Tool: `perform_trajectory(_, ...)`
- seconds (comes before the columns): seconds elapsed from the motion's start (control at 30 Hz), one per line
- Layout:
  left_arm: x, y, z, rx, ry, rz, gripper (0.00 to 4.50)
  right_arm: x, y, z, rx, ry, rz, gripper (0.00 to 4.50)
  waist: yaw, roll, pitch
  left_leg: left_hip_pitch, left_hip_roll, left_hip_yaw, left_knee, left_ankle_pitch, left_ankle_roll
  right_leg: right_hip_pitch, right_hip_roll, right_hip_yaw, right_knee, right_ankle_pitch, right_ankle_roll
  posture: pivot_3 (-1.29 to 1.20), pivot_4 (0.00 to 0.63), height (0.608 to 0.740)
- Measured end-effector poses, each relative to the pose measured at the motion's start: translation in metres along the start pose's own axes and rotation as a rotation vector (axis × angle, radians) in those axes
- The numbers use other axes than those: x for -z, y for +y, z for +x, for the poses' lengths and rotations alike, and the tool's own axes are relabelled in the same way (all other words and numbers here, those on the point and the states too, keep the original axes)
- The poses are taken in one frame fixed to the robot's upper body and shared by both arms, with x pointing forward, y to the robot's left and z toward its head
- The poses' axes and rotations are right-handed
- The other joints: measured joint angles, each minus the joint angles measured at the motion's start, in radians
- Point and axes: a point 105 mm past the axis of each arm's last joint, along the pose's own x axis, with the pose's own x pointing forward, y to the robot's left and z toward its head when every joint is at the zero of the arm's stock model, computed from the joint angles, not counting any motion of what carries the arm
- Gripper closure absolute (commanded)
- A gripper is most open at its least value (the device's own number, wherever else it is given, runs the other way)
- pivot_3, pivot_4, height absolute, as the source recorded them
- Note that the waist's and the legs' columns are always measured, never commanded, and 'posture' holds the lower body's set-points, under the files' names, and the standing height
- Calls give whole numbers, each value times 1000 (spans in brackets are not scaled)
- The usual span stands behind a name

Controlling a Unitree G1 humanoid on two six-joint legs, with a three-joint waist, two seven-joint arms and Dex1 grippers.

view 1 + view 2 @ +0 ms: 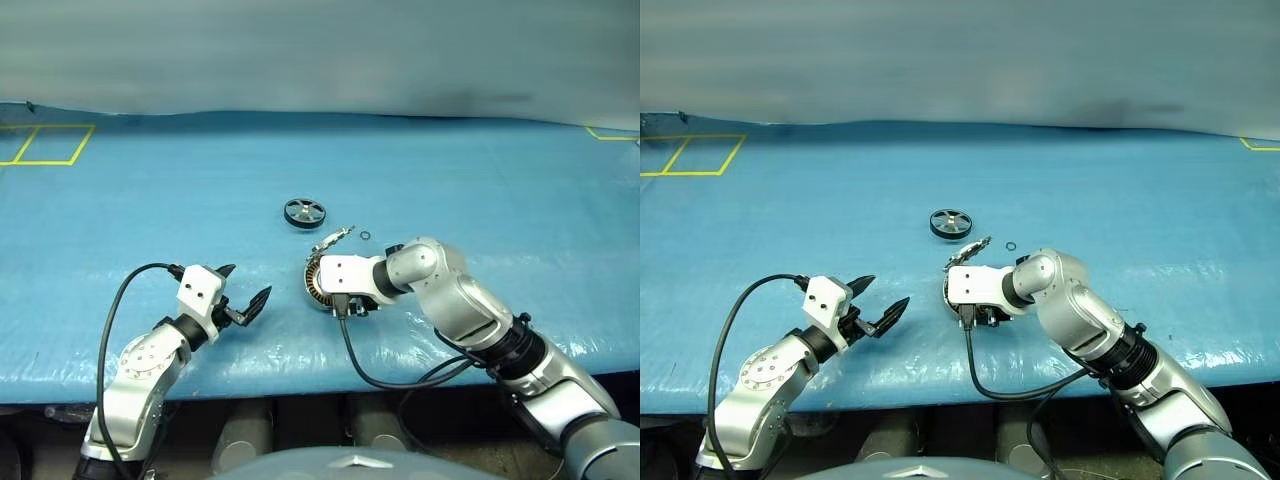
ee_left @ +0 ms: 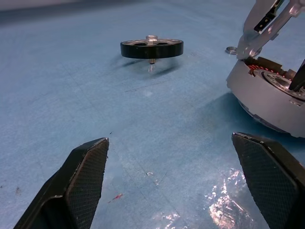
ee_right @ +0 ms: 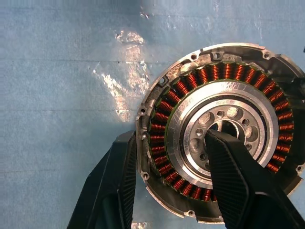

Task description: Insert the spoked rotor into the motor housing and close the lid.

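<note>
The motor housing (image 3: pixel 162 129) is held tilted off the blue table with its copper windings and silver hub showing. My right gripper (image 3: pixel 169 135) reaches down onto it from the right and is shut on it. One finger (image 3: pixel 119 181) presses outside the rim and the other (image 3: pixel 233 176) sits in the hub. The lid (image 1: pixel 333 240) stands up, open, from the housing's far rim. The spoked rotor (image 1: pixel 304 212), a black wheel, rests on the table just beyond the housing. My left gripper (image 1: pixel 248 280) hovers open to the left of the housing, holding nothing.
A tiny loose ring (image 1: pixel 365 236) lies on the blue sheet just right of the lid. Yellow tape squares (image 1: pixel 45 145) mark the far left of the table. The table's front edge (image 1: pixel 300 385) runs close below both arms.
</note>
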Motion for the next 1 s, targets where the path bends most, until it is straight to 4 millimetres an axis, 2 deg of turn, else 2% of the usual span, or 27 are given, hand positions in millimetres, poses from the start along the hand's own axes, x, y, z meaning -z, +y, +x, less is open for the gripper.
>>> perform_trajectory(0.13,0,0,0,2,1,0,0,-13,2,8,-13,-56,13,2639,-9,0,0,1,1,0,-1,0,0,0,0,0,1,0,-1,0,150,740)
perform_trajectory(0.4,1,-2,0,6,3,-2,0,-25,-1,19,-17,-92,3,2639,-15,0,0,2,1,0,-1,0,0,0,1,0,2,0,-1,0,150,740)
perform_trajectory(1.0,4,-3,-2,18,13,-3,0,-25,-18,25,49,-85,3,2639,-12,0,0,3,0,0,-1,1,-1,1,0,0,1,0,-1,0,150,740)
